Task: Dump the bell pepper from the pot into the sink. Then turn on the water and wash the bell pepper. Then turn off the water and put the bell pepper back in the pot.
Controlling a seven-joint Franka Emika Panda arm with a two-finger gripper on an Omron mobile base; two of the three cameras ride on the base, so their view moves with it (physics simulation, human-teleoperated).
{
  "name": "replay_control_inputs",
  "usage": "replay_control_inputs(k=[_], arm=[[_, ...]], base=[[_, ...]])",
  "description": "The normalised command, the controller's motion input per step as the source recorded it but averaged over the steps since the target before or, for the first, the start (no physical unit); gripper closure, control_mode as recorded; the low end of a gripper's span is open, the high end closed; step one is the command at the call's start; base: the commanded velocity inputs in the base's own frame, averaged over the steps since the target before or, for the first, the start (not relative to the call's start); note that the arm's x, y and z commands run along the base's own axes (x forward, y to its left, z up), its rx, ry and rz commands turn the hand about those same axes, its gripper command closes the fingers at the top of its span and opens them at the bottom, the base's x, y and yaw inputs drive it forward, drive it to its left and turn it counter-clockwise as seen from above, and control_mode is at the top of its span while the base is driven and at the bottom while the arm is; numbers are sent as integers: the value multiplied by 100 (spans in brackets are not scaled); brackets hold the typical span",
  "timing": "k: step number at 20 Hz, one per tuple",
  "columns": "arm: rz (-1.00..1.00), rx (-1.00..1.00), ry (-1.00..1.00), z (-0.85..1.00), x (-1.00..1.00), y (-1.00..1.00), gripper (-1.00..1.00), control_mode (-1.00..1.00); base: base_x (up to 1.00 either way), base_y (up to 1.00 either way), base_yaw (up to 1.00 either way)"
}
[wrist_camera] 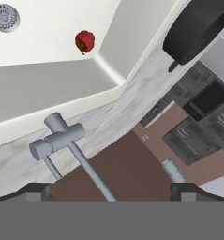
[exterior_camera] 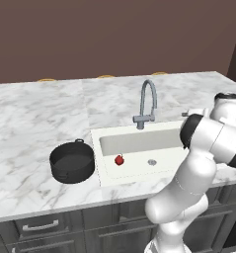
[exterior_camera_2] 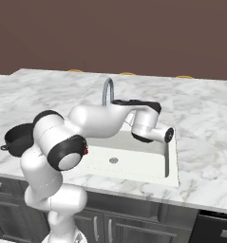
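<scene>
The bell pepper [wrist_camera: 85, 41] lies in the sink [wrist_camera: 48, 51], in a corner of the basin floor, well beyond the fingers [wrist_camera: 111, 188] and past the faucet [wrist_camera: 62, 140]. It looks small, light, firm and smooth, likely to roll, so a grip across its round middle seems safest. The fingers stand wide apart, holding and touching nothing. The pot [exterior_camera: 72, 162] sits upright on the desk [exterior_camera: 35, 123] just beside the sink.

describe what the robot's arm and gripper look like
The arm is glossy white, built of thick rounded segments with black bands at the joints and a black cap at the wrist end. The gripper has two small dark finger tips. No cables are visible.
</scene>
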Motion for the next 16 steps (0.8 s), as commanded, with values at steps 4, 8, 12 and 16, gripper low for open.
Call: replay_control_inputs(k=[4,8,12,16], arm=[[-3,0,0,0,35,22,-100,-100],[0,0,0,0,31,9,-100,-100],[0,0,2,0,31,4,-100,-100],[0,0,5,0,36,8,-100,-100]], base=[[0,0,0],[0,0,0],[0,0,0],[0,0,0]])
